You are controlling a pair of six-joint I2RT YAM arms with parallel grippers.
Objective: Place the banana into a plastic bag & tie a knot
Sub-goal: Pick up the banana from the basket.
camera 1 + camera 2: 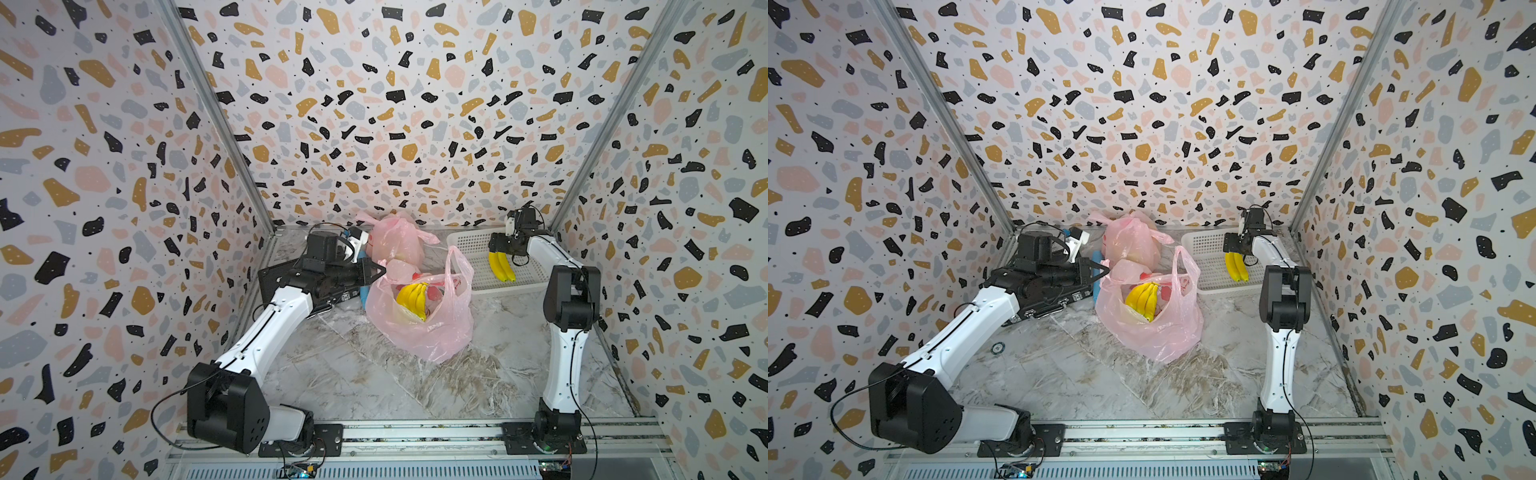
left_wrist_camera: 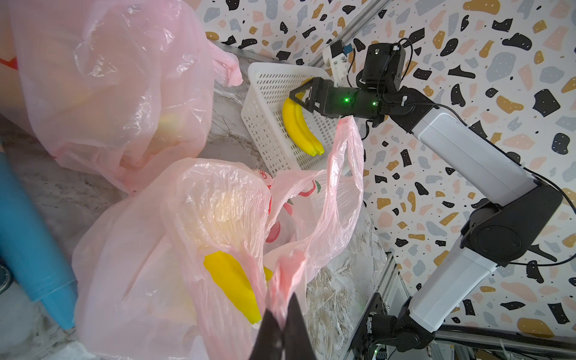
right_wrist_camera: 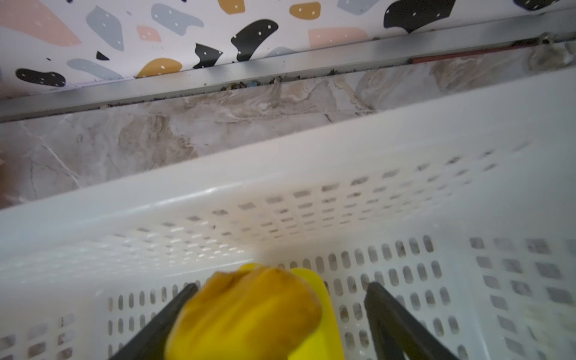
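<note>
**Pick under way at the basket; bag mouth held open**

The surface (image 1: 374,386) is bare across its near half, so I have free room there. At centre sits the pink plastic bag (image 1: 432,332), mouth up, with a yellow bunch (image 1: 412,297) already inside. A second pink bag (image 1: 395,241) lies just beyond it, toward the far wall. The white basket (image 1: 473,249) occupies the far right corner, close to both walls, so room there is tight. The banana (image 1: 501,266) lies in that basket.

My left gripper (image 2: 282,324) is clenched on the bag's left handle (image 2: 286,268), holding the mouth apart. The right handle (image 1: 459,266) stands free between the basket and the bag mouth. My right gripper (image 3: 279,291) is spread, jaws either side of the banana's stem end, not yet closed on it.

I judge the step in hand to be the grasp. The next move calls for closing, lifting clear of the basket's near rim, then crossing left over the free handle without snagging it.
</note>
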